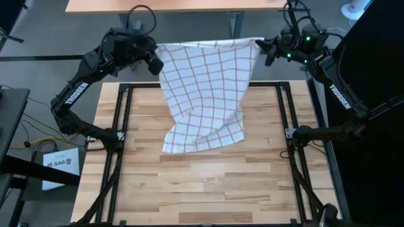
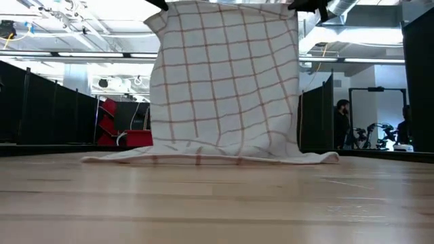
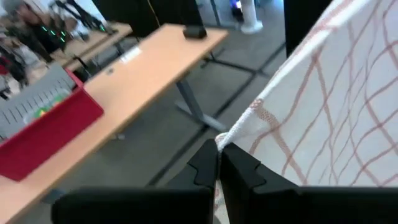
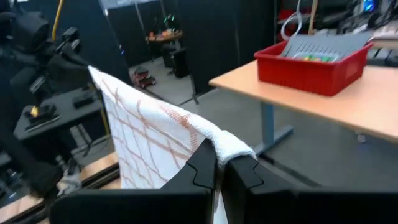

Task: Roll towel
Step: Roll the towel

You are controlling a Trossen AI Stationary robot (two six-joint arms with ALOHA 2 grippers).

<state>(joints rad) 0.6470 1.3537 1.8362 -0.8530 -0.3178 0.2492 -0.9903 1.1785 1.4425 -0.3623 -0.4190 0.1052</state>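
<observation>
— from above, where did you stand with the rolling?

— right at the start, i judged. my left claw (image 1: 154, 63) and my right claw (image 1: 265, 48) each pinched a top corner of the towel (image 1: 205, 94) and held it up over the far edge of the table (image 1: 189, 189). its lower edge lay on the wood near the middle. nothing was rolled yet.

— and from table height?

— the towel (image 2: 227, 88) hung like a curtain, spread wide between its two held corners, its bottom hem resting on the boards in a low crumpled band. thin white cloth, brownish grid lines, a few soft waves across it.

— your left wrist?

— my fingers were closed narrow on one corner, the towel (image 3: 323, 112) stretching away taut along its top hem.

— your right wrist?

— the same: my fingers were shut on the bunched corner of the towel (image 4: 155, 137), the sheet sloping off toward my other arm.

— what did the next move call for?

— as i saw it, lowering both corners evenly to lay it flat and square, keeping the tension equal so no wrinkle set in before rolling.
</observation>
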